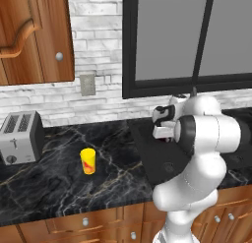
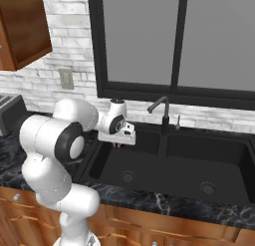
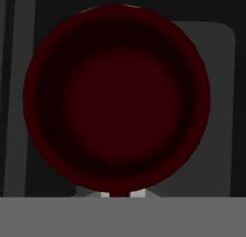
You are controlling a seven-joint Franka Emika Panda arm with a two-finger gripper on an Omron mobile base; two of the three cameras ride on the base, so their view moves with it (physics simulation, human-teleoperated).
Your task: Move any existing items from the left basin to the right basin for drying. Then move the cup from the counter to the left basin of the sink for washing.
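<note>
Here, gripper (image 2: pixel 118 145) clamped on the handle of a dark red mug (image 3: pixel 116 99), held over the left basin (image 2: pixel 130 165); yellow cup (image 1: pixel 88 161) upright on the counter (image 1: pixel 59 183), left of the sink (image 2: pixel 234 163).

The white arm (image 2: pixel 60 155) is folded at the elbow, its forearm reaching forward and level. The end effector (image 2: pixel 118 145) points straight down — jaws nearly closed, pinching a dark red handle.

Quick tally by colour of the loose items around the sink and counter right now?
Yellow: 1, the cup standing on the counter.
Dark red: 1, a round mug-like object held at the gripper above the left basin.
Silver: 1, the toaster.
Total: 3
</note>
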